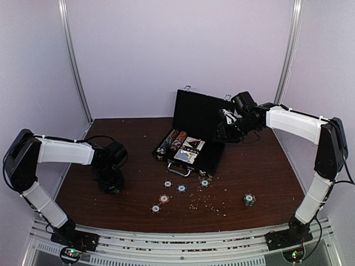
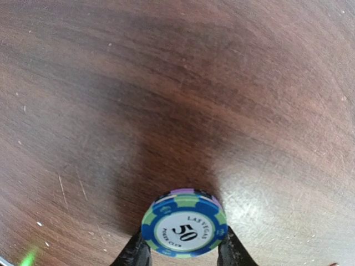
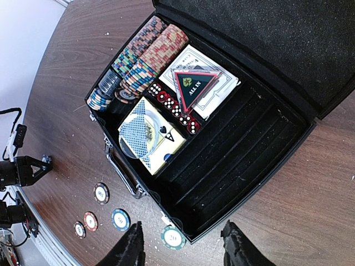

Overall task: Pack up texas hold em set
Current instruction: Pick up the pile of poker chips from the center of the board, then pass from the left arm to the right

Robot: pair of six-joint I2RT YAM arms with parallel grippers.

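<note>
**While the Case Stands Open, a Chip Sits in the Left Jaws**

Because chips are yet to go in, the black case (image 1: 191,149) lies open at the middle of the desk (image 1: 111,133), toward the back, with its lid upright (the handle faces the arms). Its left slots hold rows of striped chips (image 3: 145,52). Beside them sit card decks (image 3: 152,149), a row of red dice (image 3: 173,108) and a triangular "ALL IN" marker (image 3: 194,86), while the right-hand slots are bare. Loose chips (image 1: 181,188) lie scattered in front of the case, with a green stack (image 1: 249,199) off to the right.

The left jaws, well left of the case, are closed on a blue-and-green 50 chip (image 2: 184,227). They grip it by its rim, presumably to carry it to a slot. The right jaws hover above the case's right-hand end, parted and holding nothing. I judge they wait there for the chips nearest the case.
</note>
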